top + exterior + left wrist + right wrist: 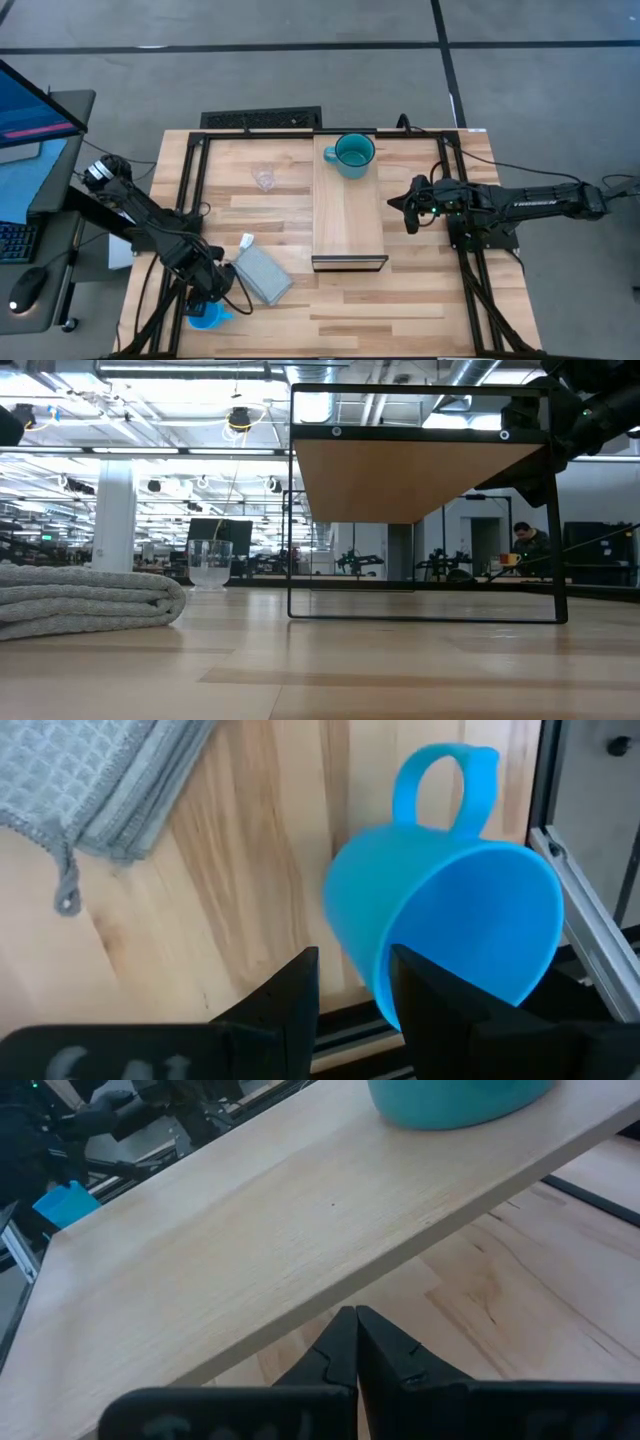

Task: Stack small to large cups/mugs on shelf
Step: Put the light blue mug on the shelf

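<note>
The blue mug (440, 900) lies tipped on its side at the near left corner of the worktop (400, 300), handle toward the edge rail, and the left hand (355, 985) is over it: one finger (290, 995) outside the wall, the other inside the mouth, not yet closed on the rim. Just beside it sits the folded grey cloth (262, 274). Up on the shelf (348, 215), at its far end, the teal mug (351, 153) stands upright, handle pointing left. The tiny glass cup (265, 178) stands alone on the worktop, left of the shelf. Over on the right, the right hand (409, 205) hangs just off the shelf's edge, fingers pressed together, holding nothing.
</note>
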